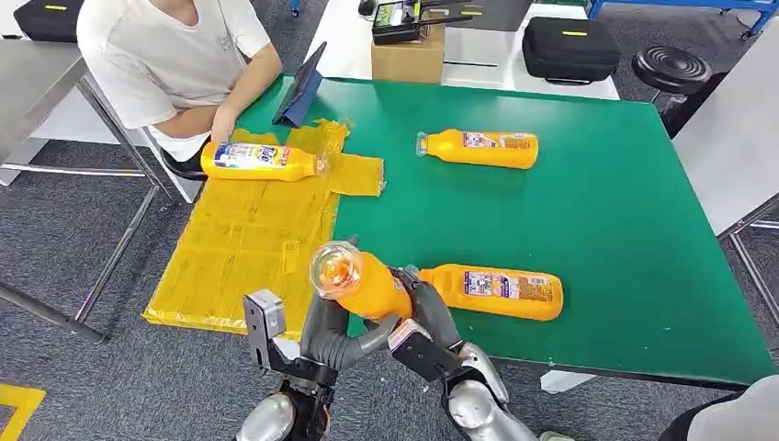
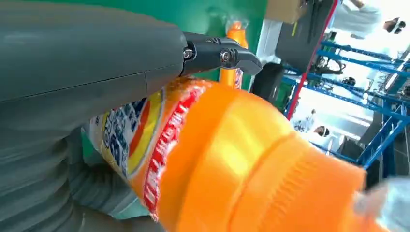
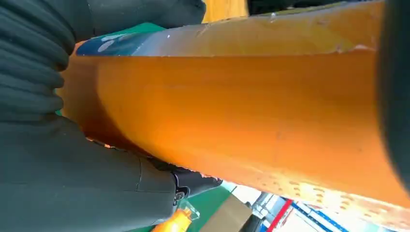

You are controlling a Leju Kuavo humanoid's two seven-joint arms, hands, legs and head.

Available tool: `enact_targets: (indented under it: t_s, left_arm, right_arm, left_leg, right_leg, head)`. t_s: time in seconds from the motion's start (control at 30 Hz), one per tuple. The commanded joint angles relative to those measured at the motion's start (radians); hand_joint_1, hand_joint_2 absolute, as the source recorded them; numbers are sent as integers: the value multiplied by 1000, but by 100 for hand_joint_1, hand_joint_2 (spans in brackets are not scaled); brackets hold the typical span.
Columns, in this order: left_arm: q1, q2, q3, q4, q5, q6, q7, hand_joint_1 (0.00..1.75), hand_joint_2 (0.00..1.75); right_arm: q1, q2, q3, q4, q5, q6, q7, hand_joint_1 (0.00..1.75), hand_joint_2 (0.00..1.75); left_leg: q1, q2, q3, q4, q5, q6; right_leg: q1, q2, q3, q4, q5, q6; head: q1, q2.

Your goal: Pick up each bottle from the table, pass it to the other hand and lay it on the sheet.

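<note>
The main risk here is the handover itself: the bottle (image 1: 354, 278) is held up off the table (image 1: 606, 211) between both hands near the table's front edge, cap end tilted toward the camera, and if one hand lets go before the other has a firm hold, the smooth, rounded plastic could slip and drop to the table edge or the floor. A second risk is in the swing toward the yellow sheet (image 1: 248, 248): a person's hand (image 1: 223, 122) rests at the sheet's far end beside a bottle already lying there (image 1: 262, 161), so a wide or fast reach could bump either. The left hand (image 1: 326, 335) wraps the bottle from below, its fingers and thumb curled around the labelled body, as the left wrist view shows with the thumb (image 2: 220, 53) lying over the label. The right hand (image 1: 424, 317) is also closed on the bottle's lower body, its fingers (image 3: 34, 58) pressed against the orange side in its wrist view. Which hand carries most of the weight cannot be told. Two more bottles lie on the green table, one near (image 1: 501, 291) and one far (image 1: 479, 148).
</note>
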Motion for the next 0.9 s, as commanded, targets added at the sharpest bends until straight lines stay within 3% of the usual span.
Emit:
enact_targets:
  t_s: [0.03, 0.33, 0.37, 0.4, 0.5, 0.53, 0.57, 0.63, 0.67, 0.9]
  left_arm:
    - [-34, 20, -3, 65, -43, 30, -2, 0, 175]
    - [-38, 18, 10, 75, 44, -21, 64, 0, 175]
    - [-38, 20, 16, 75, 76, -39, 82, 38, 175]
    - [-38, 20, 19, 74, 86, -46, 85, 169, 175]
    - [-32, 21, 31, 55, 143, -88, 93, 175, 175]
    - [-32, 22, 32, 50, 149, -91, 95, 175, 175]
    - [-29, 24, 32, 40, 161, -97, 97, 175, 175]
    - [-26, 29, 28, 24, 166, -99, 96, 175, 175]
    - [-23, 27, 30, 21, 175, -101, 97, 175, 175]
    - [-23, 17, 64, 6, 220, -78, 87, 175, 175]
  right_arm:
    - [-64, -22, 63, 98, 51, -28, 30, 175, 175]
    - [-77, -13, 64, 117, 58, -25, 20, 175, 175]
    - [-81, -13, 67, 120, 62, -26, 16, 175, 175]
    - [-82, -10, 65, 122, 58, -24, 13, 175, 175]
    - [-84, 1, 63, 116, 34, -19, -20, 175, 175]
    - [-84, 2, 61, 113, 32, -22, -21, 96, 175]
    - [-82, 6, 56, 107, 22, -20, -22, 2, 175]
    - [-73, 14, 48, 93, 0, -15, -29, 0, 175]
    - [-70, 15, 47, 88, -3, -20, -36, 0, 0]
    - [-69, 39, 45, 97, -4, -69, -41, 0, 0]
  left_leg:
    - [0, 0, 5, -1, -1, -1]
    - [1, 1, 4, -1, -1, -1]
    - [0, 1, 3, -1, -1, -1]
    - [0, 2, 5, -1, -1, -2]
    - [1, 2, 5, -1, -1, -2]
    - [0, 2, 4, -1, -1, -1]
    - [0, 2, 3, 0, -1, -1]
    - [0, 2, 4, 0, -2, -1]
    - [0, 1, 2, -1, -1, -1]
    - [0, 1, 2, -1, -1, -1]
  right_leg:
    - [1, -1, 5, -1, -1, -2]
    - [1, 0, 3, -1, -1, -2]
    - [0, 1, 2, -1, 0, -1]
    - [1, 1, 5, -1, -1, -2]
    - [1, 1, 5, -1, -1, -2]
    - [1, 1, 3, 0, -1, -2]
    - [1, 2, 2, 0, 0, -2]
    - [1, 1, 3, 0, -1, -2]
    - [1, 1, 2, 0, -1, -2]
    - [0, 0, 1, 0, 0, -1]
  head:
    - [0, 0]
    - [0, 0]
    - [0, 0]
    - [0, 0]
    - [0, 0]
    - [0, 0]
    - [0, 0]
    - [0, 0]
    - [1, 0]
    - [0, 0]
